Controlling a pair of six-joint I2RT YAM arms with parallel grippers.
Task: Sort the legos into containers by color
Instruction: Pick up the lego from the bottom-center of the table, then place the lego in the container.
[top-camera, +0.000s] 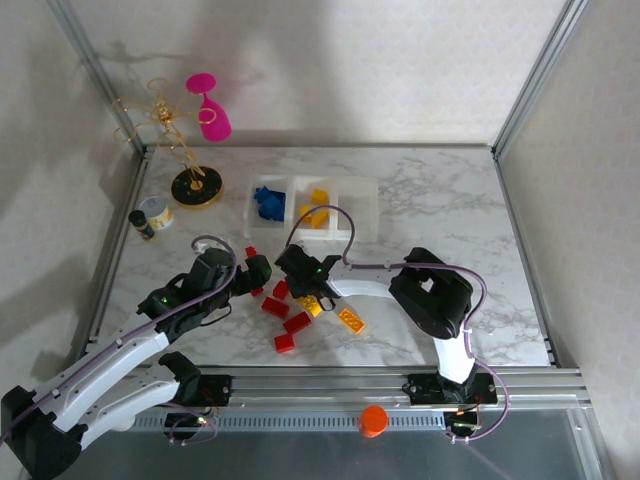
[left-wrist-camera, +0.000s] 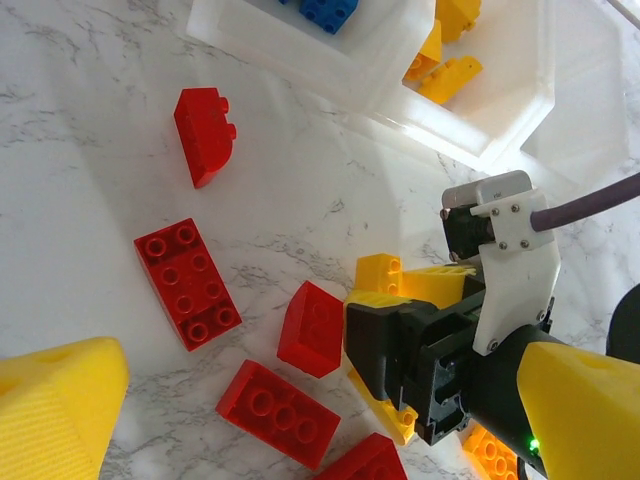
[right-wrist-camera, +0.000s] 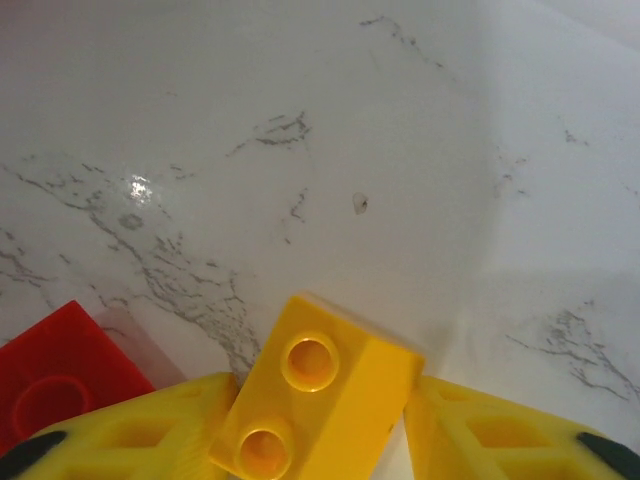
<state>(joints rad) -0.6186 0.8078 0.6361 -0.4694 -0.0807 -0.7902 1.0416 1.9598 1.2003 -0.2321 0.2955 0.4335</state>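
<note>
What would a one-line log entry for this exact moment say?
left gripper: open, over loose red studded plastic bricks | right gripper: straddling small yellow studded plastic brick on marble-patterned table

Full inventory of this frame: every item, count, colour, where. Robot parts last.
marble table: 1, white, grey-veined
translucent white plastic bins: 3, joined row, far centre
blue studded bricks: several, left bin
binned yellow bricks: several, middle bin
loose red bricks: at least 5, near centre
loose yellow bricks: at least 3, beside the reds
gold wire stand, round black-and-gold base: 1, far left
pink plastic object: 1, by stand
small pale can: 1, left edge
dark bottle: 1, beside can
orange round cap: 1, near edge
left gripper: open, holding nothing, by reds
right gripper: closing on one yellow brick
</note>
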